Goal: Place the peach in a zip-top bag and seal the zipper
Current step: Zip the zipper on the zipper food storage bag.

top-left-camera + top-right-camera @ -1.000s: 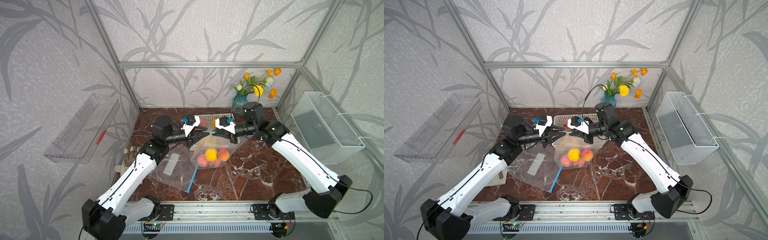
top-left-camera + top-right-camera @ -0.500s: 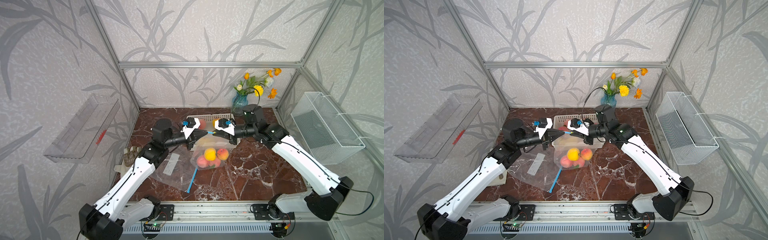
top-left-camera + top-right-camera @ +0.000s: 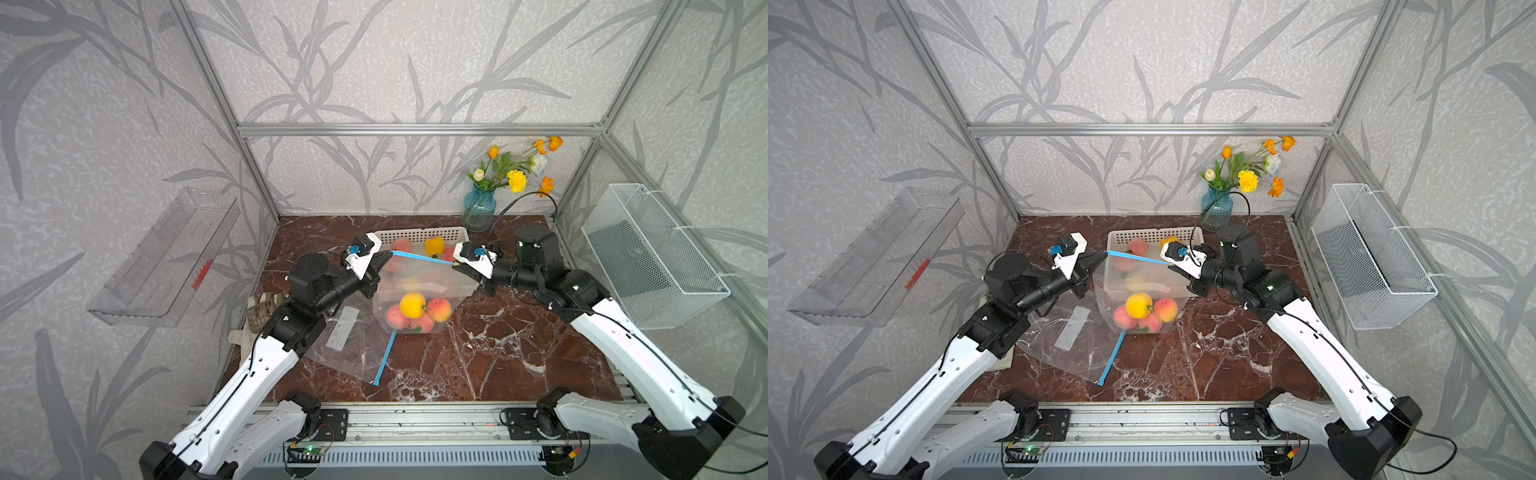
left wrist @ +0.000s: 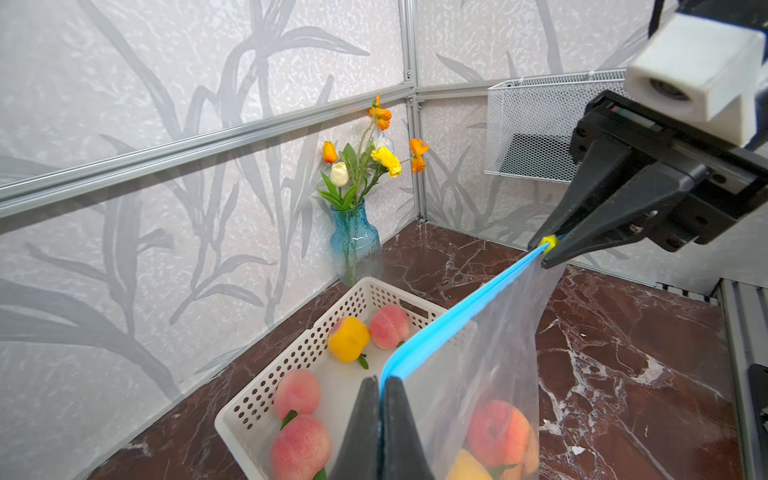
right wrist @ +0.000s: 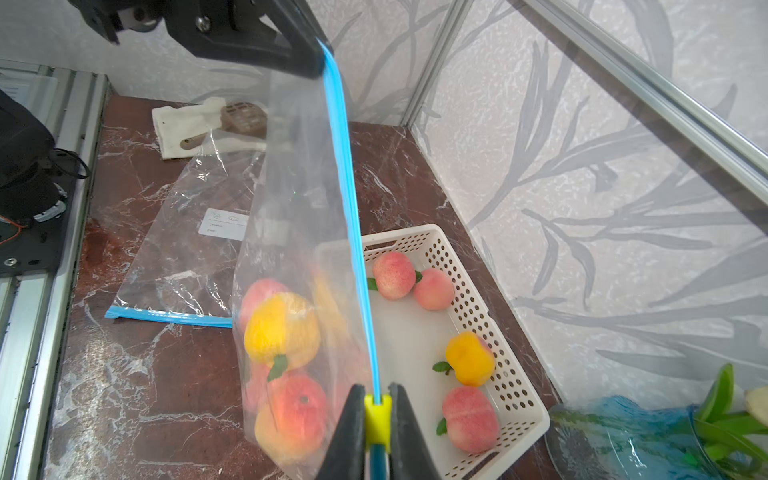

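I am working inside a small booth. Pale wallpaper (image 3: 374, 62) with grey leaf shapes is covering every wall around me, and aluminium bars (image 3: 415, 129) are framing the corners and running across the back. A dark red marble tabletop (image 3: 519, 345) with white veins is lying under me, shining a little in soft, even light. A blue glass vase (image 3: 478, 210) is standing near the back corner on my right, holding yellow and orange flowers (image 3: 516, 180). A white wire basket (image 3: 648, 257) is hanging on my right wall; a clear plastic shelf (image 3: 166, 257) is hanging on my left wall.
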Controlling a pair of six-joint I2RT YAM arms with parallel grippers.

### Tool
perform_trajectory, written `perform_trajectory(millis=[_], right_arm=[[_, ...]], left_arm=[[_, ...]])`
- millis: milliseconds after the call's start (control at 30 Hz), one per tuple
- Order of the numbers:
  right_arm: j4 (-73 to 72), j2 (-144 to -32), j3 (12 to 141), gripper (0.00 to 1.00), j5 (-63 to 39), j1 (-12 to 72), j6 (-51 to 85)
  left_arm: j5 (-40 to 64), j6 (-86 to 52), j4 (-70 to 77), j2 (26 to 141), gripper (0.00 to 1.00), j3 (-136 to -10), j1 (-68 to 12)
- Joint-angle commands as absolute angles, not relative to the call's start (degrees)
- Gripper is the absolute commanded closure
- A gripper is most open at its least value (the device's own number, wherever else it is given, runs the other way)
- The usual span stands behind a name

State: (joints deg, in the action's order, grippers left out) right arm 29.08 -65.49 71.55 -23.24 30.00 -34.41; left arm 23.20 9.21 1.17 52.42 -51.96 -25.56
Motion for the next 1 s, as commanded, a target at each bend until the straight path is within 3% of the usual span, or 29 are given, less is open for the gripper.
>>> perform_trajectory(millis=[0, 967], right_arm=[[28.9, -62.9, 70.0, 0.88, -18.6, 28.9, -32.7], [23.5, -56.8, 62.3, 0.90, -14.5, 27.0, -29.7]], left_arm=[[16.7, 8.2, 1.5, 50.8, 1.00, -51.5, -24.9], [12.1, 6.7, 4.7, 49.4, 1.00, -48.4, -24.9]])
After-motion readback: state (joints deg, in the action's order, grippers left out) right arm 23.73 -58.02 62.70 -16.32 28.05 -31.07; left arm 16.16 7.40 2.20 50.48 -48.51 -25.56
